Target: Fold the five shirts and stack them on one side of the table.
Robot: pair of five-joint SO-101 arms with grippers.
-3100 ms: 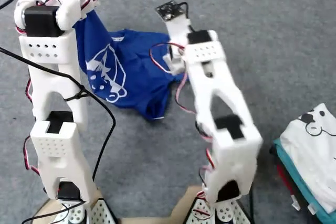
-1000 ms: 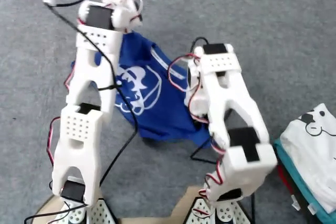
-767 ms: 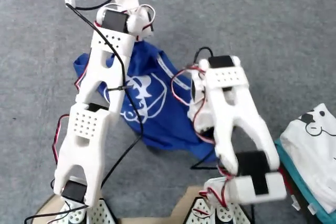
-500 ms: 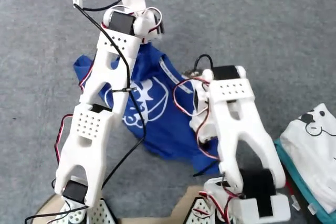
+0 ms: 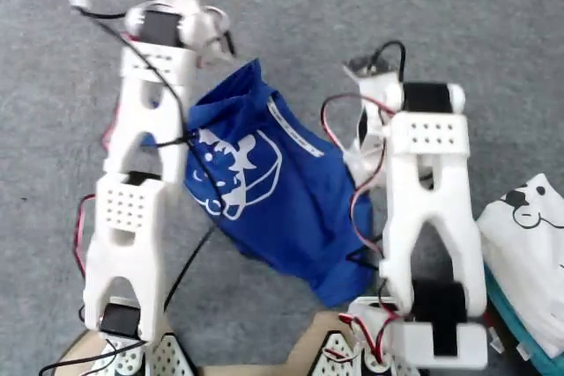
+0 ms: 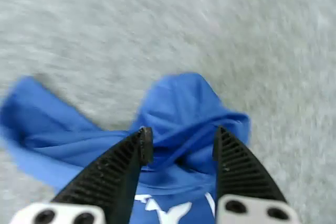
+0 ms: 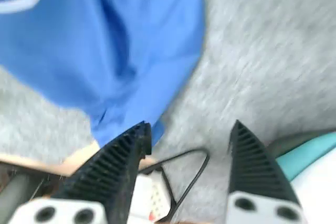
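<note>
Overhead, a blue shirt (image 5: pixel 282 200) with a white print lies rumpled on the grey surface (image 5: pixel 493 59), between the left arm (image 5: pixel 132 209) and the right arm (image 5: pixel 432 200). A white shirt (image 5: pixel 529 244) sits at the surface's right edge on something teal (image 5: pixel 511 310) (what it is I cannot tell). From the left wrist, the left gripper (image 6: pixel 181 137) has its fingers (image 6: pixel 126 166) spread apart over a bunched-up end of the blue shirt, cloth showing between them, gripping nothing. From the right wrist, the right gripper (image 7: pixel 190 128) hangs with fingers parted and empty above bare surface, just beside the blue shirt's edge. A black cable (image 7: pixel 191 174) loops near the fingers, and the teal edge shows beyond.
</note>
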